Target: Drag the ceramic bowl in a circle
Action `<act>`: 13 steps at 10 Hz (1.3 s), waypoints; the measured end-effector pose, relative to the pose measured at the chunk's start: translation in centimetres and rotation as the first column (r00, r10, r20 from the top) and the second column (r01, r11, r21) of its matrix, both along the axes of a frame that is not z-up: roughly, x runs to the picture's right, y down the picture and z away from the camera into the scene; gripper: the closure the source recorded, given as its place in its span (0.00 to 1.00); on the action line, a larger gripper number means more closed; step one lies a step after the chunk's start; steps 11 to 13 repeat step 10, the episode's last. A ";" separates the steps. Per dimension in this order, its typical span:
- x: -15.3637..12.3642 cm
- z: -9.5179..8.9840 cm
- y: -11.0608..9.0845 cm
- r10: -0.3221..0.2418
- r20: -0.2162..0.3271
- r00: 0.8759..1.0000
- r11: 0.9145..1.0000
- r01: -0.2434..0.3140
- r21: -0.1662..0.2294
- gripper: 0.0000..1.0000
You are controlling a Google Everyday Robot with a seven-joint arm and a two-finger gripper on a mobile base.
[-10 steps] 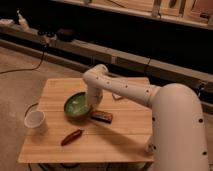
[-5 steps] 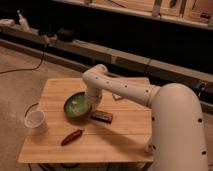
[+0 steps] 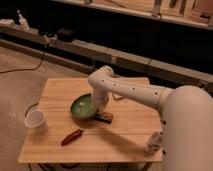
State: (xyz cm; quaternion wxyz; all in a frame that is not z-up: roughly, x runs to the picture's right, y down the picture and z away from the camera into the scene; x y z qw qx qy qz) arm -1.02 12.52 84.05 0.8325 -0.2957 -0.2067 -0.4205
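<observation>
Down at the ceramic bowl (image 3: 82, 106), the gripper (image 3: 95, 107) meets its right rim. A white cup (image 3: 36, 121) sits well left of it, a reddish object (image 3: 72, 137) below-left, a dark item (image 3: 104, 118) just beneath.

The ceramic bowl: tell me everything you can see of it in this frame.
The ceramic bowl is round and shallow, glossy green inside with a darker rim. It is held tilted over the middle of the wooden table, and nothing is visible in it. The gripper comes down at its right edge, covering part of the rim; the grip there is hidden. A dark flat object lies just beyond its lower right side. The white cup stands apart, to the left.
</observation>
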 end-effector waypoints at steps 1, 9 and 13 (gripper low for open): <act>1.5 -0.2 -0.3 0.027 -0.026 0.999 1.000 -0.027 0.012 1.00; 10.0 2.1 -3.5 0.152 -0.126 0.980 0.988 -0.150 0.030 1.00; 9.9 2.9 -4.0 0.147 -0.122 0.982 0.989 -0.145 0.028 1.00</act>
